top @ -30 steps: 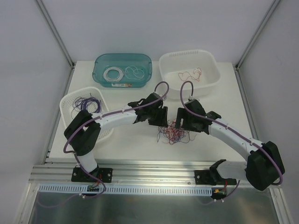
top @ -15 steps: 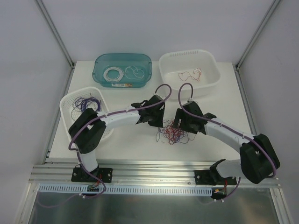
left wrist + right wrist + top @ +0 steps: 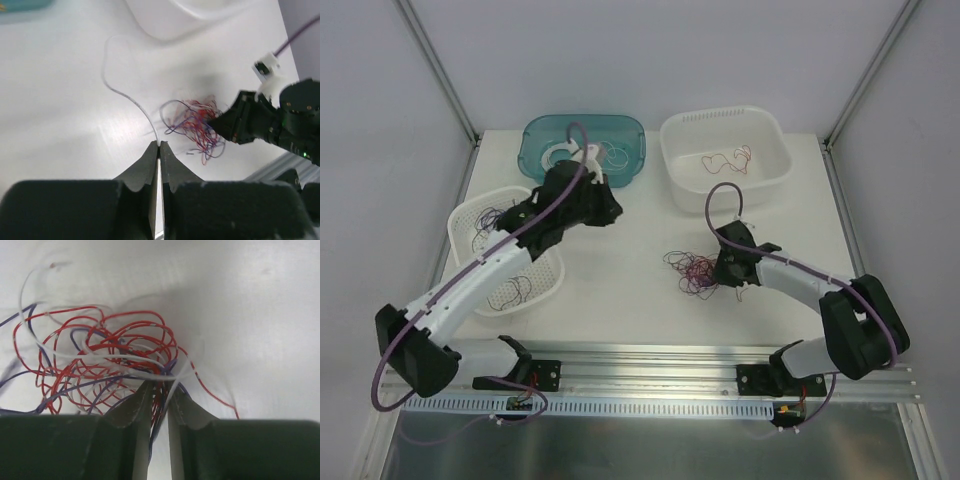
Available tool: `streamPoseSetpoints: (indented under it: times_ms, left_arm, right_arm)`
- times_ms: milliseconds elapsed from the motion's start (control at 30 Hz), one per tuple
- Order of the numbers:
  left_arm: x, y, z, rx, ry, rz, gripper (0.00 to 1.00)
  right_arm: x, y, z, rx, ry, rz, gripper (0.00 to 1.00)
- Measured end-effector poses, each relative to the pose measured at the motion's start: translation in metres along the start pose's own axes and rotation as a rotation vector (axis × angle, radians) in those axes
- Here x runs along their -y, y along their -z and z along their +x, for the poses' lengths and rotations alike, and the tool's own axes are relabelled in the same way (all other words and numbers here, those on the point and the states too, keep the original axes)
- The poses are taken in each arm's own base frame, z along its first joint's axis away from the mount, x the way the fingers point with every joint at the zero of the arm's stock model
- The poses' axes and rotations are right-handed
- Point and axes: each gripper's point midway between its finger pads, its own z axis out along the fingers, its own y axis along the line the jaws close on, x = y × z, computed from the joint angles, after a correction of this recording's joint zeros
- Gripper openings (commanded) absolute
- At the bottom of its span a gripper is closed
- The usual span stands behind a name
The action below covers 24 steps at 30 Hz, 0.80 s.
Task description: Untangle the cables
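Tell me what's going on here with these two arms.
Two robot arms seem to be sorting a tangle of thin wires by colour. The left claw is shut on a single white wire near the teal tub, which holds white coils. The right claw pinches strands at the edge of the clump of red, purple and white wires on the table. A red wire lies in the white tub, purple ones in the basket.
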Motion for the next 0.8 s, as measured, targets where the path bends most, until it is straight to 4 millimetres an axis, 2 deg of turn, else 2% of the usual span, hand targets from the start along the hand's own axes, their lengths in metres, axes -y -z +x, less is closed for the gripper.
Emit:
streamPoseSetpoints:
  times_ms: [133,200,333,400,500,633,700,800]
  left_arm:
    - [-0.042,0.047,-0.057,0.148,0.042,-0.094,0.00]
    - [-0.052,0.075,-0.083,0.213,0.040,-0.124,0.00]
    - [-0.053,0.126,-0.131,0.342,0.002,-0.149,0.00]
    - [-0.055,0.150,-0.155,0.419,-0.015,-0.175,0.00]
    - [-0.052,0.178,-0.180,0.501,-0.046,-0.197,0.00]
    - [-0.046,0.199,-0.201,0.552,-0.085,-0.207,0.00]
    - [-0.044,0.202,-0.210,0.561,-0.097,-0.210,0.00]
    - [-0.036,0.199,-0.222,0.556,-0.110,-0.180,0.00]
  right_arm:
    - [0.031,0.007,-0.005,0.019,-0.049,0.066,0.18]
    - [0.042,0.012,-0.009,0.034,-0.076,0.082,0.18]
    - [0.060,0.028,-0.023,0.087,-0.107,0.104,0.22]
    - [0.072,0.034,-0.024,0.095,-0.114,0.138,0.26]
    - [0.088,0.041,-0.021,0.087,-0.114,0.183,0.29]
    - [0.101,0.048,-0.019,0.080,-0.110,0.225,0.34]
    - [0.105,0.050,-0.017,0.075,-0.107,0.239,0.37]
    - [0.107,0.054,-0.015,0.064,-0.094,0.243,0.49]
